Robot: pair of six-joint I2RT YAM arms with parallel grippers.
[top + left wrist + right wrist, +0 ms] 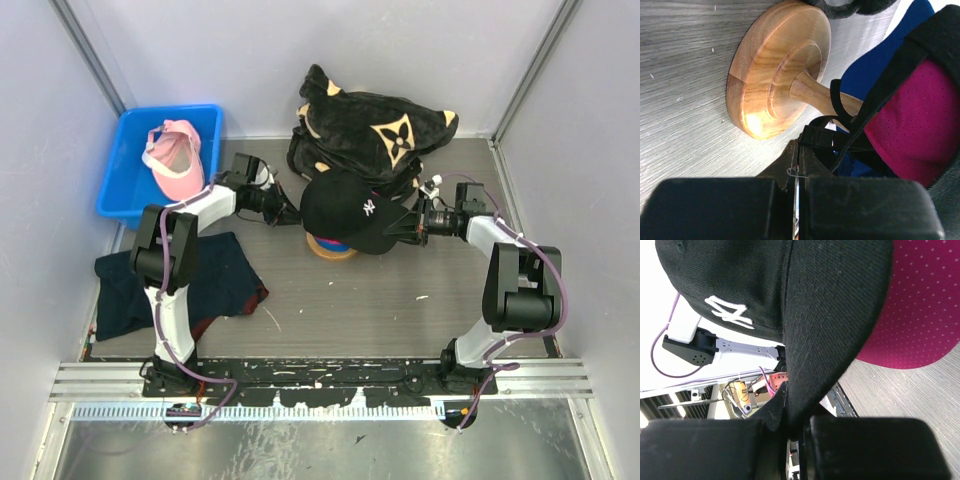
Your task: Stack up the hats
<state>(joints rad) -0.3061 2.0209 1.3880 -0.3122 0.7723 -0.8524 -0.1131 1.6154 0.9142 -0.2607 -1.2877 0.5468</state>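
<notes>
Now black cap (345, 205), brim rightward (long axis left-right), left hand (285, 211) and right hand (408, 228) both clenched on it

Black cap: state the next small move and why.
Probably open both grippers: the black cap seems seated over the magenta cap on the wooden stand, left gripper pinching its rear strap, right gripper its brim; the pink cap waits in the bin.

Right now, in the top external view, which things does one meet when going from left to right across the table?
Blue bin holding the light pink cap → left jaws → black cap, gripped from both sides → right jaws. The navy cloth and the plush bundle overlap others, so I leave them out.
</notes>
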